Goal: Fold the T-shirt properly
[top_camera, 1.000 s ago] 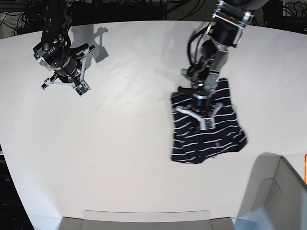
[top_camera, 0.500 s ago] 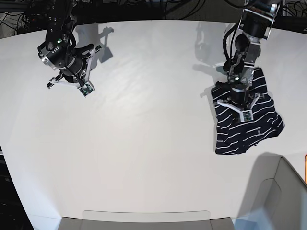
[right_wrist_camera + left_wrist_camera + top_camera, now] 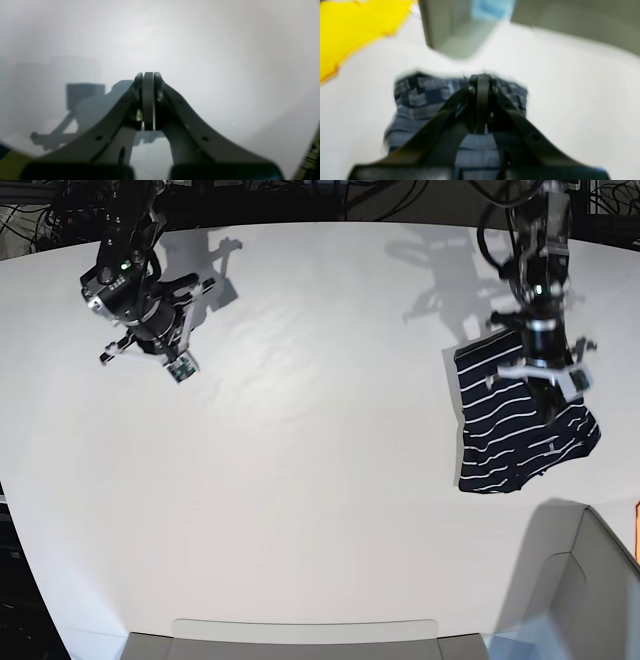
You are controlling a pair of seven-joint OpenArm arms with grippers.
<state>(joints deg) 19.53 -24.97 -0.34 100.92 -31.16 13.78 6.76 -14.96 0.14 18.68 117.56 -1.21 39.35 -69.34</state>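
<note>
I saw the left tool point(image 3: 549, 392) closed above the folded dark navy white-striped cloth T-shirt point(image 3: 505, 442) at three o'clock on the white desk point(image 3: 300, 470); the right tool point(image 3: 148, 77), closed and empty, hung at ten o'clock.

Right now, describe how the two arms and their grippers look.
Both arms are black and jointed, with loose black cables near their upper links. The left gripper and right gripper carry pale, spread side struts in the base view. Close up, each has dark curved fingers dotted with small holes, meeting at a narrow tip. The right arm shows a small green light.
</note>
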